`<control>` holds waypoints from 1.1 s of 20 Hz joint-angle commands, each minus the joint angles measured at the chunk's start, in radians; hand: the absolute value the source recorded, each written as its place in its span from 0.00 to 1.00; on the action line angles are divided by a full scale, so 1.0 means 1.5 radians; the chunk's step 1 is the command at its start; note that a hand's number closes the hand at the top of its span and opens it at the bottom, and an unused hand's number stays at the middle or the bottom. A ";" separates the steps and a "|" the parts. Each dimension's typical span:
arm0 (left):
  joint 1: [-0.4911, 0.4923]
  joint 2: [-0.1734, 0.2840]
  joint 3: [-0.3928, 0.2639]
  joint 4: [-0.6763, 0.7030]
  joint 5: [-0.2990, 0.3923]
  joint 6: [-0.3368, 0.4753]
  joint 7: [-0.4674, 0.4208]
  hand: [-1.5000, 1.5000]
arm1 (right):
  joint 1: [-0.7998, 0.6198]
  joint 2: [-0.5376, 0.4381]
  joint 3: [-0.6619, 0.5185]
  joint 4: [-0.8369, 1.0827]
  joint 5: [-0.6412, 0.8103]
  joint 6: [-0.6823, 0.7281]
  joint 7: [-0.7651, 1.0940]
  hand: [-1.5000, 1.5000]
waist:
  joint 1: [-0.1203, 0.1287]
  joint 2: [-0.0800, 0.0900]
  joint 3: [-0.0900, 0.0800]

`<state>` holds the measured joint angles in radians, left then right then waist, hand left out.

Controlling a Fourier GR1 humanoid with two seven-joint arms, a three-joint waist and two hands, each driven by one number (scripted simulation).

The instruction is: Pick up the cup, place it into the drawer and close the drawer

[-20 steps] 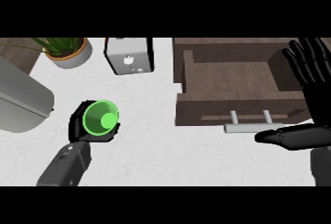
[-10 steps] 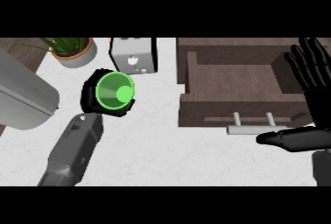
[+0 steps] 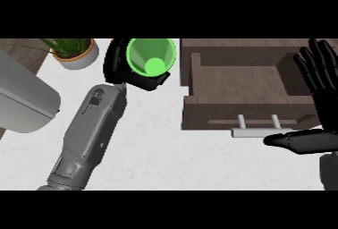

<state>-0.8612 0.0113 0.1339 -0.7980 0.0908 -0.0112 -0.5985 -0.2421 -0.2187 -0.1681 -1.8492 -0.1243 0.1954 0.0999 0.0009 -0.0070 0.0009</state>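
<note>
A bright green cup (image 3: pixel 152 57) is held above the counter near the back, its mouth turned toward me. My left hand (image 3: pixel 125 71) is shut on it, black fingers curled round its left side and base. To the right stands the brown drawer (image 3: pixel 198 80), pulled out, its inside bare, with a pale bar handle (image 3: pixel 260 131) on its front. The cup is just left of the drawer's left wall. My right hand (image 3: pixel 320 89) rests open at the right edge, fingers up, thumb close to the handle's right end.
A potted plant (image 3: pixel 71 51) stands at the back left. A large grey appliance (image 3: pixel 23 100) fills the left edge. White counter (image 3: pixel 171 161) lies in front of the drawer. My left forearm (image 3: pixel 89 134) crosses the counter diagonally.
My left hand has carried the cup up, away from me and to the right, toward the drawer's left wall; it now hides the white object behind. The right hand has stayed put.
</note>
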 commanded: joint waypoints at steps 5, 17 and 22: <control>-0.169 -0.007 -0.101 -0.011 0.042 0.166 0.176 1.00 | 0.021 0.002 0.001 -0.004 0.007 0.008 -0.024 0.00 | -0.016 0.004 0.000; -0.284 -0.008 -0.212 0.268 0.117 0.248 0.217 1.00 | -0.027 -0.001 0.001 0.019 -0.013 0.017 -0.021 0.00 | -0.060 0.016 0.000; -0.326 -0.008 -0.279 0.316 0.140 0.199 0.282 1.00 | -0.082 -0.014 0.013 0.052 -0.013 0.033 -0.018 0.00 | -0.091 0.026 0.001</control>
<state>-1.3278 0.0000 -0.2163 -0.3825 0.2769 0.3305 -0.2268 -0.3376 -0.2271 -0.1560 -1.7799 -0.1388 0.2277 0.0690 -0.1090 0.0255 0.0021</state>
